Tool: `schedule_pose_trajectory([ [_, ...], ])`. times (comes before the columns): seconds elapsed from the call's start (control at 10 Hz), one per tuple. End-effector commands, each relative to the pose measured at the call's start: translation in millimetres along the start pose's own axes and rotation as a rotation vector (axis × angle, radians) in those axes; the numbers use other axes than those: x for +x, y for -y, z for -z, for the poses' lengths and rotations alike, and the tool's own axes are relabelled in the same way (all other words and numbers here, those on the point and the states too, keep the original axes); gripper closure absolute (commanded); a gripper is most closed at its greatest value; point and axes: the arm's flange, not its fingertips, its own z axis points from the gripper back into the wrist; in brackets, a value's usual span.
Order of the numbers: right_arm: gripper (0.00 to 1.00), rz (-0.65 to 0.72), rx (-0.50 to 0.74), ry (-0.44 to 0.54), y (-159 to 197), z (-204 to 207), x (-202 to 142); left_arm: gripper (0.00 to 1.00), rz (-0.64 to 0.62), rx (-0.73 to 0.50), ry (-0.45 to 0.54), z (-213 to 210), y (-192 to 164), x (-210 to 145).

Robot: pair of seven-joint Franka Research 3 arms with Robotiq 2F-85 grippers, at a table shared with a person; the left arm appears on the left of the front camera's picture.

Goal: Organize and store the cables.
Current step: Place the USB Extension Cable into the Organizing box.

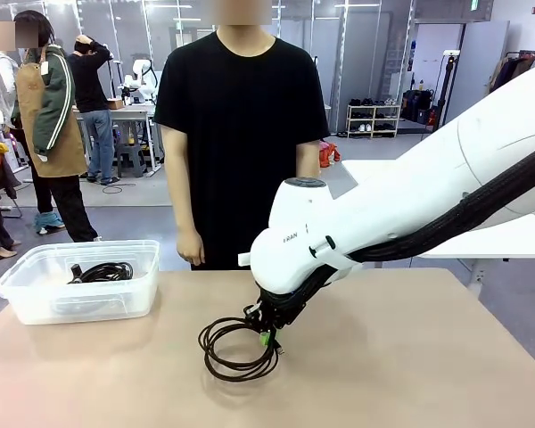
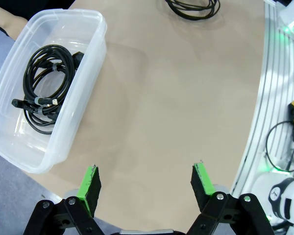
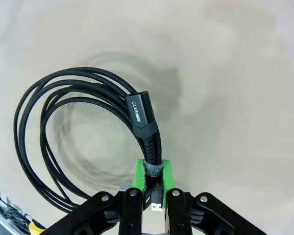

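Right gripper, pinched shut on the banded part of a coiled cable near the tub, setting it down on the table, with two cables already stored in the tub; left gripper spread wide, holding nothing.
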Motion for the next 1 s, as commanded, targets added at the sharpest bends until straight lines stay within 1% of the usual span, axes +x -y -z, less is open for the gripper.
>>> schedule_pose_trajectory([
  [0.0,0.92,0.004,-0.011,-0.006,-2,-5,6,0.06,-0.007,0.002,0.015,1,-2,1],
  [0.1,0.64,0.011,-0.009,-0.011,-2,-3,5,0.06,-0.007,0.002,0.015,1,-2,1],
  [0.4,0.00,0.018,-0.001,-0.007,1,-1,1,0.06,-0.007,0.002,0.015,1,-2,1],
  [0.6,0.00,0.025,0.001,0.013,10,-7,-2,0.06,-0.007,0.002,0.015,1,-2,1],
  [0.7,0.09,0.032,0.007,0.033,14,-12,-5,0.06,-0.007,0.002,0.015,1,-2,1],
  [0.8,0.00,0.030,0.012,0.050,19,-20,-8,0.06,-0.007,0.002,0.015,1,-2,1],
  [0.9,0.00,0.019,0.023,0.072,26,-27,-11,0.06,-0.007,0.002,0.015,1,-2,1],
])
